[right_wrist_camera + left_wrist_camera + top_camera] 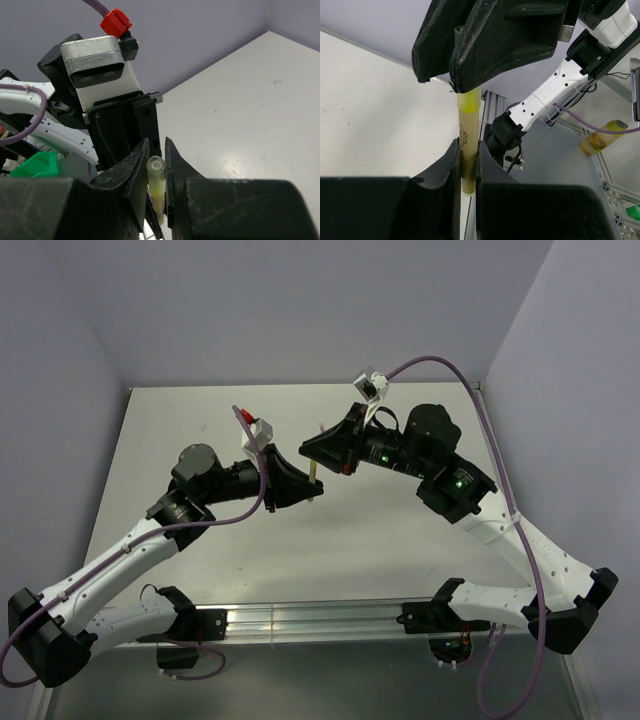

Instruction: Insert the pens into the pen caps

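Note:
The yellow pen (313, 480) stands about upright above the middle of the table, held between both grippers. My left gripper (298, 490) is shut on the pen's lower barrel (468, 150), its jaws pressed on both sides. My right gripper (320, 452) is shut on a pale, faintly yellowish pen cap (157, 175) at the pen's top end. The cap (469, 101) sits over the pen's tip, between the right gripper's fingers (490, 45). The left gripper's fingers (125, 135) show right behind the cap. The blue and grey-purple pens and the other caps are out of view.
An aluminium rail (320, 618) runs along the table's near edge between the arm bases. Walls close the table at the back and both sides. A yellowish cylinder (602, 137) lies off the table beyond the right arm.

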You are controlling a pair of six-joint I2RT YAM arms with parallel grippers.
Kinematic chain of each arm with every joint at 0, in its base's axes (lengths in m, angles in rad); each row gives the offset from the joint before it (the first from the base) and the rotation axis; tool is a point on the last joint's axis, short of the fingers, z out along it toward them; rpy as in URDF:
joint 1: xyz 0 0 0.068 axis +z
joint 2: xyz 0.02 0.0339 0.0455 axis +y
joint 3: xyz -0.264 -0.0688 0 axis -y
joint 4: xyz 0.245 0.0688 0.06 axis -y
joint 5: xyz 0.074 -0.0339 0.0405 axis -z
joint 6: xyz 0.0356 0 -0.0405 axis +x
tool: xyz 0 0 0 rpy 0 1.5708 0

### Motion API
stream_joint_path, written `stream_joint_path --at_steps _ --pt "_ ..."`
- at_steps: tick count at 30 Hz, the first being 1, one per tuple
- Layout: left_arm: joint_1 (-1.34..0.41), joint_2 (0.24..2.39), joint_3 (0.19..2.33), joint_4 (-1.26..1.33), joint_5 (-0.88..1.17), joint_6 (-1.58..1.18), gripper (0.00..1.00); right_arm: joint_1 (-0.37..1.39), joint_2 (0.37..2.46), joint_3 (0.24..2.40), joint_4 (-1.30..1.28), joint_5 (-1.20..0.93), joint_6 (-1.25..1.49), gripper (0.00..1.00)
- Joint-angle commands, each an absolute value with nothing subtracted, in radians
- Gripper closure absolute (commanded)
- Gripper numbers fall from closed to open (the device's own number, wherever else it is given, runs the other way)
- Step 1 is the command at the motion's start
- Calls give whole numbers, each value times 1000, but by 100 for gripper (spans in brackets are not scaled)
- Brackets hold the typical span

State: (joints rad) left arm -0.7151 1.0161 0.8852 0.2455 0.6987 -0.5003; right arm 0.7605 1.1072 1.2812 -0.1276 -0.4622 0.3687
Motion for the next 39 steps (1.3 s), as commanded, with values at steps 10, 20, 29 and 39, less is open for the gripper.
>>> stream_joint_path --at_steps 10,20,29,39 --pt "-712 1002 992 281 604 -451 100 825 1083 1226 -166 -472 361 100" --pt "-712 1005 1023 270 588 -433 100 844 1075 1206 -181 -465 353 100" --pt "-712 1012 1052 264 572 -417 100 865 1078 1197 -186 -462 356 100" --pt "-710 1015 1072 255 561 -402 100 884 1085 1184 -193 -451 356 100"
